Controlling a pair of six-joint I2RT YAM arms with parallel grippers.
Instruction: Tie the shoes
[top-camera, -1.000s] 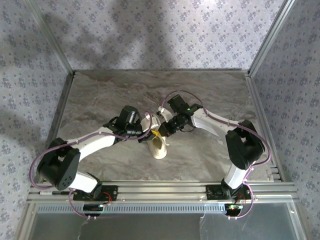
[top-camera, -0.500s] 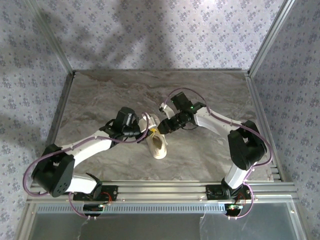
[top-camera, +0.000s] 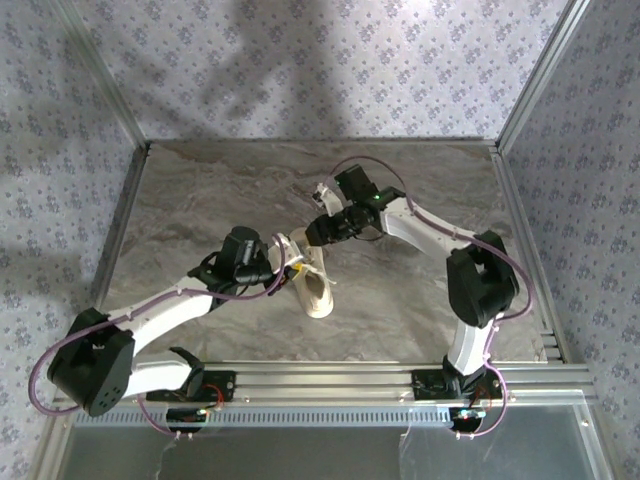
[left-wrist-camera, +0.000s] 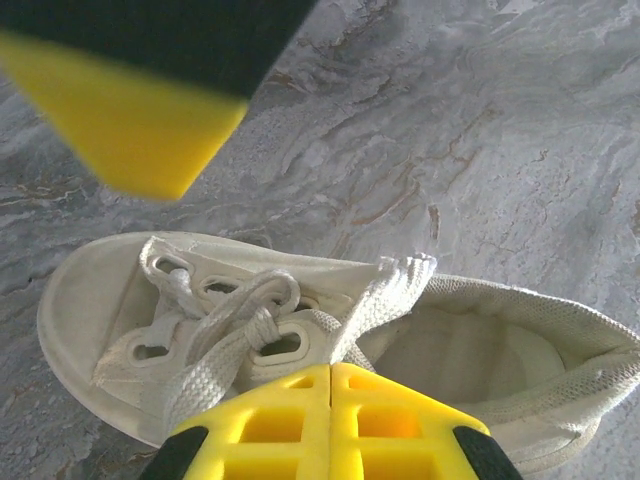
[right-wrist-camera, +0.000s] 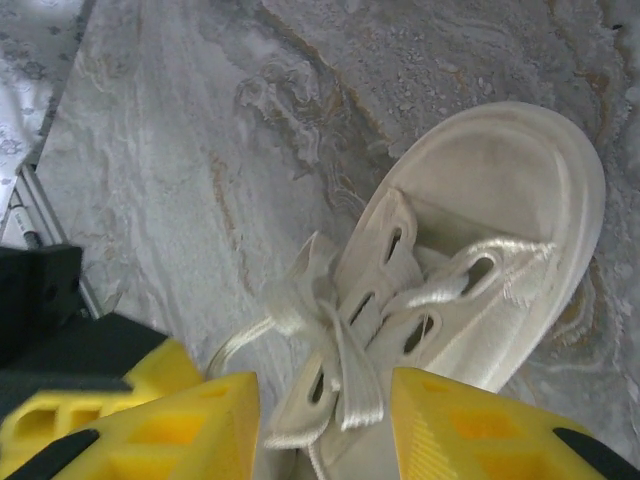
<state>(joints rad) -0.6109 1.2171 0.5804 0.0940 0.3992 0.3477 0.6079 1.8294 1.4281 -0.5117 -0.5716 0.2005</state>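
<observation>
**No bow yet, laces loose**

On the table (top-camera: 200, 200), just ahead of the arm bases and near the middle: one cream sneaker (top-camera: 318, 292), flat on its sole. Laces (left-wrist-camera: 240, 320) threaded through the eyelets and bunched loosely over the tongue, with a loose knot and a loop to be seen. Judged partway: crossing and looping begun, tightening left to do.

Reaching in low from the near left: left tool (left-wrist-camera: 330, 385), fingers pressed together right over the sneaker's opening, a lace strand running toward them. Whether pinched, impossible to tell. Farther back, stretched in from the right and tipped downward: right tool (right-wrist-camera: 320, 400), fingers spread, hovering over the lacing with loose strands between them, gripping nothing.
</observation>
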